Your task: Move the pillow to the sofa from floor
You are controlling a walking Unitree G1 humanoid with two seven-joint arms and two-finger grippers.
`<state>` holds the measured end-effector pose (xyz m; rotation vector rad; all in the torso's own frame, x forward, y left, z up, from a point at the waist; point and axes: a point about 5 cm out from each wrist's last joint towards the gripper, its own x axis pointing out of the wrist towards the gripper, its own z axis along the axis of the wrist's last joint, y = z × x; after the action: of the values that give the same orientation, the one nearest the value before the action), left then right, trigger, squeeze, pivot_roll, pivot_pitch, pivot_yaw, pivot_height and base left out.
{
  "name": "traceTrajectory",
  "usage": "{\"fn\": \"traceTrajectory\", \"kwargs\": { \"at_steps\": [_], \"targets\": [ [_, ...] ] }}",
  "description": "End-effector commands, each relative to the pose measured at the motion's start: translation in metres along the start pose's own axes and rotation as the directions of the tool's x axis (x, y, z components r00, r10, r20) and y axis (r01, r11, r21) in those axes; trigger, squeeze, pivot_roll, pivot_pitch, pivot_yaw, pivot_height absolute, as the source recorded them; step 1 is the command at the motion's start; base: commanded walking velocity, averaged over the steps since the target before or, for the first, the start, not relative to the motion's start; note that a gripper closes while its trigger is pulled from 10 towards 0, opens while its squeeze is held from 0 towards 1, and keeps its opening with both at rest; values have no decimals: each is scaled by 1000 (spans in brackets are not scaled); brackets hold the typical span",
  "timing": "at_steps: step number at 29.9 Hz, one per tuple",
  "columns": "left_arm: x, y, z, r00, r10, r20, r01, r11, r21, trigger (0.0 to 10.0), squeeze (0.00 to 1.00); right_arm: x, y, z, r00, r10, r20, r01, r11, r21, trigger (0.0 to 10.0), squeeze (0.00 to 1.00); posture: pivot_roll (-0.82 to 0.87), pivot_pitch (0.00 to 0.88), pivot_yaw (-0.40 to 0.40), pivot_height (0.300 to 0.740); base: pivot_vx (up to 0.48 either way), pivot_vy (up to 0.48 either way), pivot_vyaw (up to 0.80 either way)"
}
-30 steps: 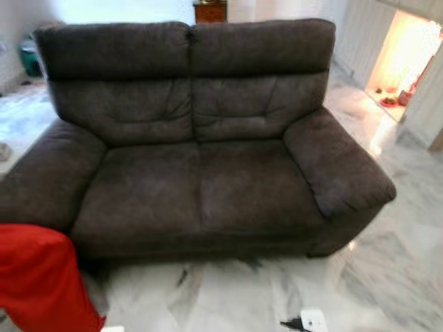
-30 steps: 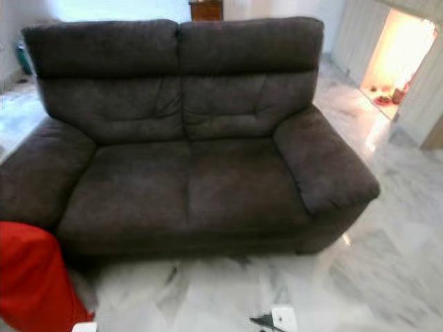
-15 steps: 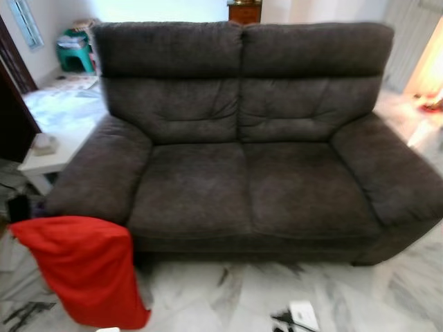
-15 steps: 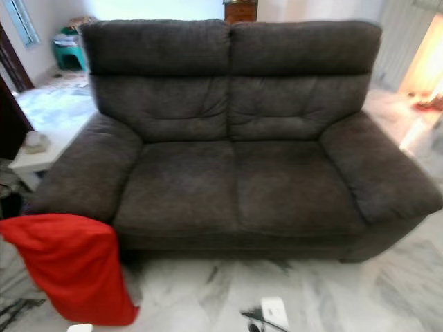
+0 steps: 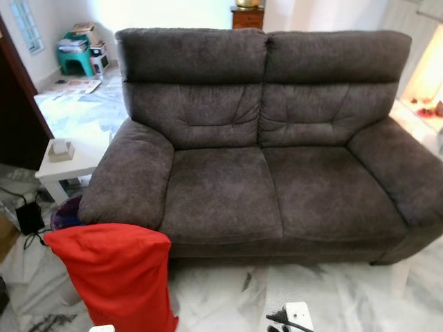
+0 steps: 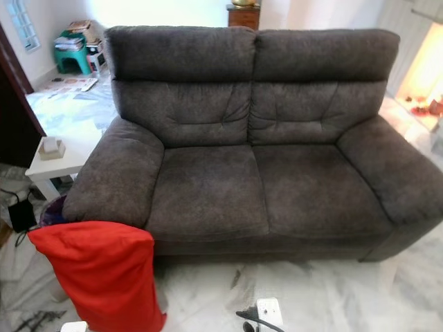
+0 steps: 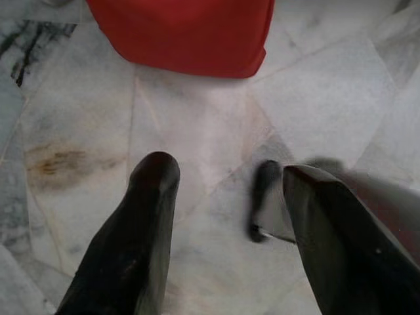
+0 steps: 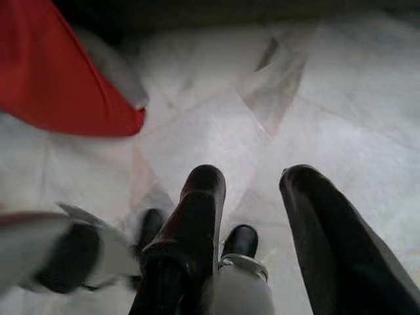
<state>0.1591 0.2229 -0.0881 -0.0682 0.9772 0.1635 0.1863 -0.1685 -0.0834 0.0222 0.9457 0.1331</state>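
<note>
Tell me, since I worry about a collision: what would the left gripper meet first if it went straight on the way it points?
Most likely the bare marble floor. The open left gripper points down at it, with the red pillow farther ahead, though depth is hard to judge.

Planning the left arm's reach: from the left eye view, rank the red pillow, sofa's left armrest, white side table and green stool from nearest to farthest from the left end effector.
1. Red pillow, on the floor, low left.
2. Sofa's left armrest, behind the pillow.
3. White side table, left of the armrest.
4. Green stool, far left corner.
</note>
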Motion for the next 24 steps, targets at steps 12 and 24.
{"fn": "traceTrajectory", "kwargs": {
  "at_steps": [12, 24],
  "targets": [
    [-1, 6, -2, 1000, 13, -8, -13, 1000, 8, 10000, 0, 3, 10, 9, 999, 36, 17, -36, 999, -23, 10000, 0, 109, 2, 7, 740, 0, 437, 0],
    [0, 5, 0, 1000, 12, -2, -12, 1000, 9, 10000, 0, 3, 8, 10, 999, 29, 22, -28, 1000, -13, 10000, 0, 101, 17, 3, 740, 0, 0, 0]
  ]
}}
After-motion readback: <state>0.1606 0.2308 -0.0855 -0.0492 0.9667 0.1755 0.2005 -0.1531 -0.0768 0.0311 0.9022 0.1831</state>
